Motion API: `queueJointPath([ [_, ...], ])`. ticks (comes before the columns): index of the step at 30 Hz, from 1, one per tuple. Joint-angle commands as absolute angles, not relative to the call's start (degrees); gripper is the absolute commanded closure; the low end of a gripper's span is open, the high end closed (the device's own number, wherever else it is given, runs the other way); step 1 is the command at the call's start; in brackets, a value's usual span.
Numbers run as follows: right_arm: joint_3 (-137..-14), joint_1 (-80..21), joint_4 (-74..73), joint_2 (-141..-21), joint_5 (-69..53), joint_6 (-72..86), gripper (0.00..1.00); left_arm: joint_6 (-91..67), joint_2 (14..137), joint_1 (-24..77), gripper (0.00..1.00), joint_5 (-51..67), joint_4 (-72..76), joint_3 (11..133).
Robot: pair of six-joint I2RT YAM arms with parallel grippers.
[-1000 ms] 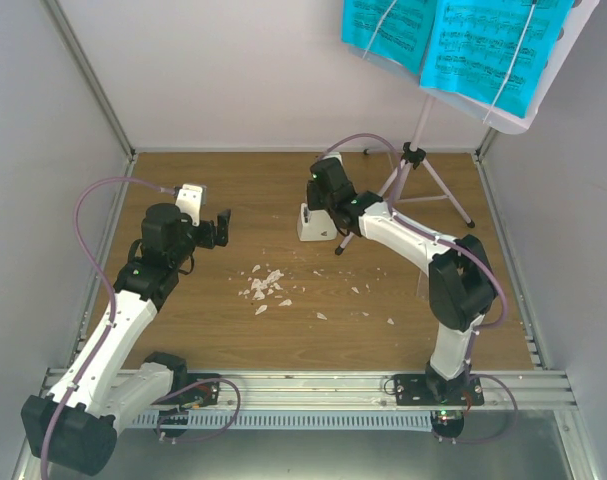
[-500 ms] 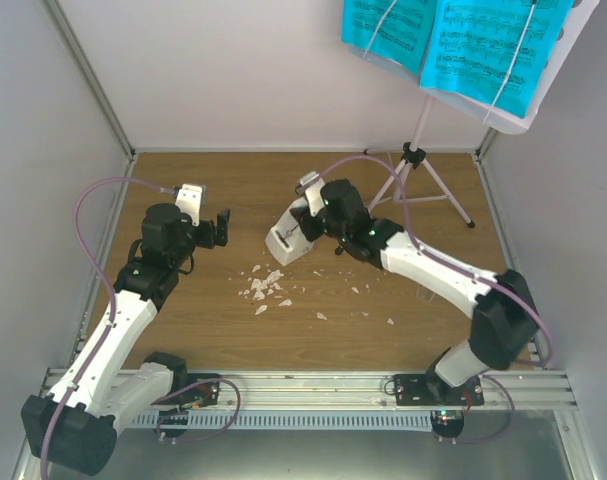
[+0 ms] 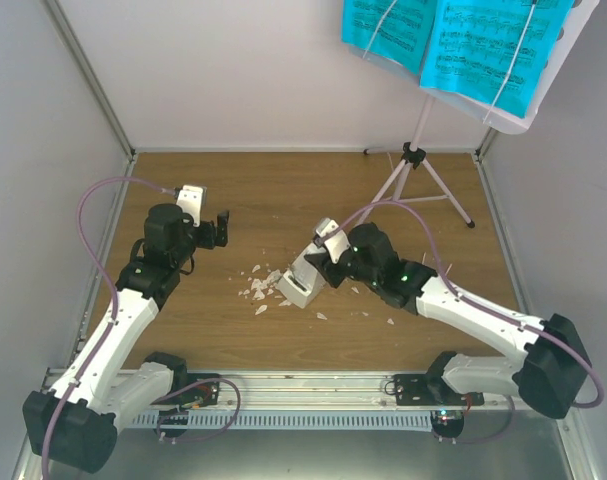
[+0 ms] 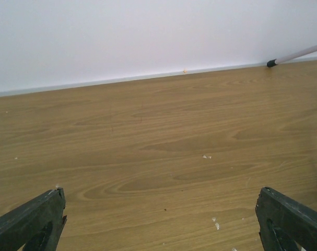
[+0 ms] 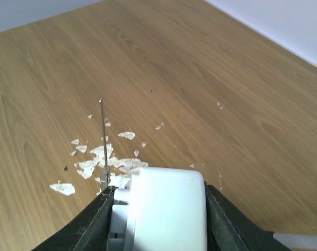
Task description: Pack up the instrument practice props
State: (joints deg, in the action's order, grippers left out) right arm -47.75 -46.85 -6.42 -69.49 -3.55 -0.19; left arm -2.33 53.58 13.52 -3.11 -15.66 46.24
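metronome: tilted, mid-table, wide end toward 7 o'clock | right gripper: clamped on metronome from its 2 o'clock | crumbs: just at metronome's 9 o'clock | stand bearing pages: 1 o'clock, far corner | left gripper: 10 o'clock, fingers spread, holding nothing

A small white pyramid metronome is held tilted in the right gripper, near the middle of the scene. Cyan sheet-music pages with black notes are propped open on the tall pale-lilac tripod music stand with perforated plate, which is set upright at the far right corner.
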Motion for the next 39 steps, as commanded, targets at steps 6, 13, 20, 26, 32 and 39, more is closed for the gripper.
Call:
queueJointPath([
  [6, -44.21, -47.86, -0.60, -62.80, -4.60, -1.43, 0.64, -1.58, 53.43, 13.51, 0.01, -4.23, -12.37, 45.01],
  [13, -44.62, -48.25, -2.99, -62.79, -3.04, -1.72, 0.64, -1.64, 53.66, 13.60, 0.01, -3.56, -12.30, 45.06],
  [20, -44.86, -48.73, -3.73, -64.68, -2.53, -1.14, 0.63, -1.88, 53.45, 13.58, 0.01, -3.16, -12.52, 45.17],
  [26, -45.52, -49.47, -3.89, -66.32, -1.61, -0.89, 0.62, -1.98, 53.16, 13.62, 0.01, -2.87, -12.55, 45.15],
  [32, -45.04, -49.49, -3.59, -65.76, -0.09, -0.14, 0.38, -2.28, 53.69, 13.59, 0.01, -2.39, -12.71, 45.24],
  [39, -45.29, -49.50, -3.04, -61.31, 1.38, 3.77, 0.10, -2.71, 54.56, 13.62, 0.01, -0.19, -12.82, 45.76],
])
